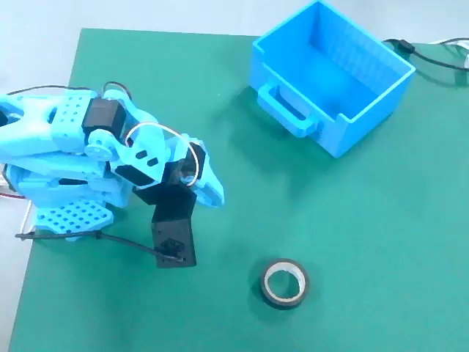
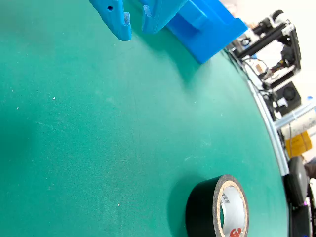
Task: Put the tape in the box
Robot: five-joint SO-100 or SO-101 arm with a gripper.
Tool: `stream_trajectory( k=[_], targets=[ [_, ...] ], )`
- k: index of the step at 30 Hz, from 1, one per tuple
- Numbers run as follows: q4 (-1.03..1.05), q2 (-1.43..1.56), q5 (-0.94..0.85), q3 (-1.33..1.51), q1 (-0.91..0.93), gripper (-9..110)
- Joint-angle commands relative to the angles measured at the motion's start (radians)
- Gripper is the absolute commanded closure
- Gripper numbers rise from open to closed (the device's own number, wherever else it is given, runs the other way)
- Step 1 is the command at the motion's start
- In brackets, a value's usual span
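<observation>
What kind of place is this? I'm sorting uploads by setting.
Probably a robotics lab or hobby workbench: a green mat covers the table, cables trail off its edge, and black equipment stands beyond.

The arm (image 1: 88, 158) sits folded low at the fixed view's left. Its gripper (image 2: 136, 27) holds nothing, jaws slightly parted.

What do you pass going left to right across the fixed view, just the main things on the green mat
Arm → gripper → tape, lying flat near the bottom edge → box, up at the top with its handle side turned toward the arm.
</observation>
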Motion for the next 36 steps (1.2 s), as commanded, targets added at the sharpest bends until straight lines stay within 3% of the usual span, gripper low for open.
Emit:
stream_trajectory(
  k=[1,36],
  targets=[
    [0.014,0.014,-0.049,-0.015,-0.028,102],
    [0.014,0.014,-0.058,-0.035,-0.029,102]
  ],
)
